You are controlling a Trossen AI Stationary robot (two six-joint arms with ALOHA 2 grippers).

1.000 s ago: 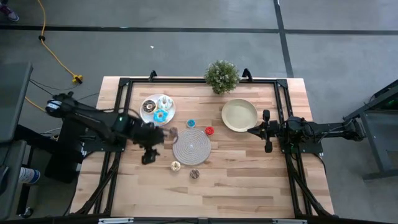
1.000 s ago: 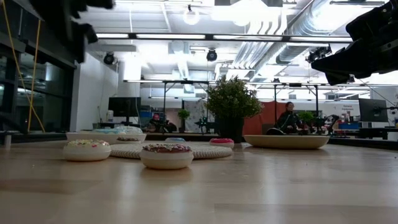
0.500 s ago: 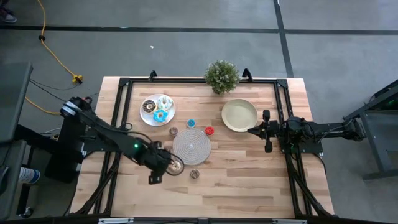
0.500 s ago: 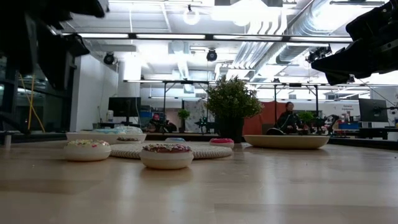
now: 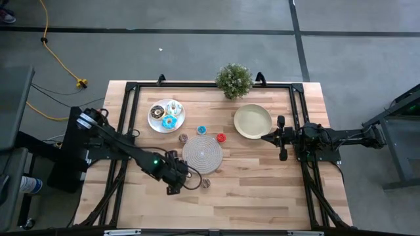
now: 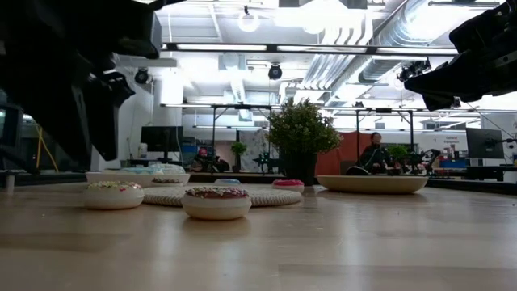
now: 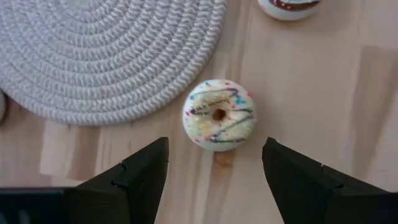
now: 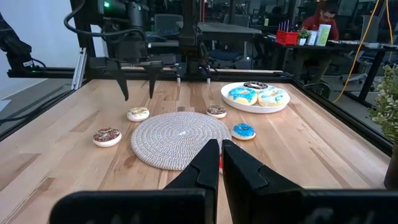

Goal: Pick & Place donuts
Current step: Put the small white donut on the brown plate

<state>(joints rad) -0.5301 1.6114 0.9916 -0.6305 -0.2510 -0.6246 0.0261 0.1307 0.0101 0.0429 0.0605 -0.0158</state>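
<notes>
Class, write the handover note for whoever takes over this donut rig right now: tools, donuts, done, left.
Left tool: open, above the white sprinkled donut beside the woven mat.
Right tool: shut, waiting near the cream plate.
Done: three donuts on the white plate.
Left: sprinkled donut, brown donut, tan donut, blue donut, red donut, all on bare table.

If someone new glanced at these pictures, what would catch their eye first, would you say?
Probably the left tool, open and hovering over a cream sprinkled donut beside the woven mat. Next, the white plate holding donuts at the table's far left, and the potted plant on the far edge.
</notes>
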